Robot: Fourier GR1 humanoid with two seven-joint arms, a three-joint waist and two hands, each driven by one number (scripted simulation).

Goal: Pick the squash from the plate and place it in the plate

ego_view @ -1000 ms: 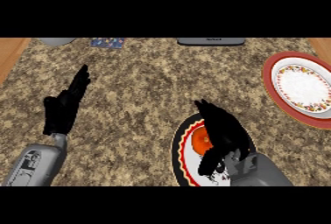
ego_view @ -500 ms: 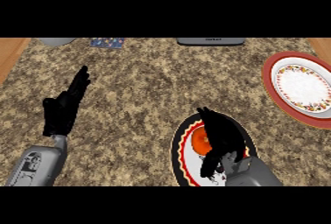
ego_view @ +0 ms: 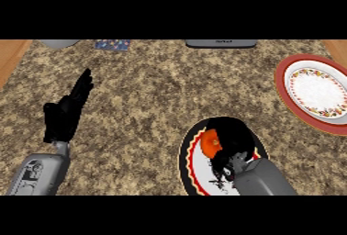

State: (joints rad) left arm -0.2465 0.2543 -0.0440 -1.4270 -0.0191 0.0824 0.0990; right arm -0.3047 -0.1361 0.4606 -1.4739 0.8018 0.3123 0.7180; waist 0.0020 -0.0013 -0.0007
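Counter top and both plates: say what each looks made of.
Counter top: speckled brown and tan, like polished granite or a stone-look laminate. Right plate: likely glazed ceramic, with a smooth white middle, red rim and printed border. Near plate: probably the same, with a white middle and a dark rim edged in red and yellow.

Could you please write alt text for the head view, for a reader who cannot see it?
The robot's right hand covers part of an orange squash lying on a dark-rimmed plate at the near side of a speckled counter. A second, red-rimmed plate lies at the right edge, and the left hand rests open at the left, fingers up.
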